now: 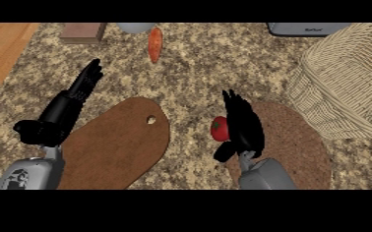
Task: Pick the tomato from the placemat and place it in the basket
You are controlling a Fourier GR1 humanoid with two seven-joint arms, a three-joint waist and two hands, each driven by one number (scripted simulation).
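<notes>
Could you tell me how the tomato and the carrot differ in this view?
The tomato is round and red; the carrot is long, tapered and orange. The tomato sits at the placemat's left edge beside the right robot hand; the carrot lies far back on the bare counter, untouched. Both are vegetables outside the basket.

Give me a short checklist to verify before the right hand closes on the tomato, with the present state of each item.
1. Small red tomato lies at the left edge of the round brown woven placemat: ok.
2. Right hand is beside the tomato, fingers straight: ok.
3. Fingers curled round the tomato: not ok, not yet.
4. Pale wicker basket stands at the right, near the placemat: ok.
5. Basket's inside free: cannot tell.
6. Left hand open, away over the counter, left of the brown wooden cutting board: ok.
</notes>
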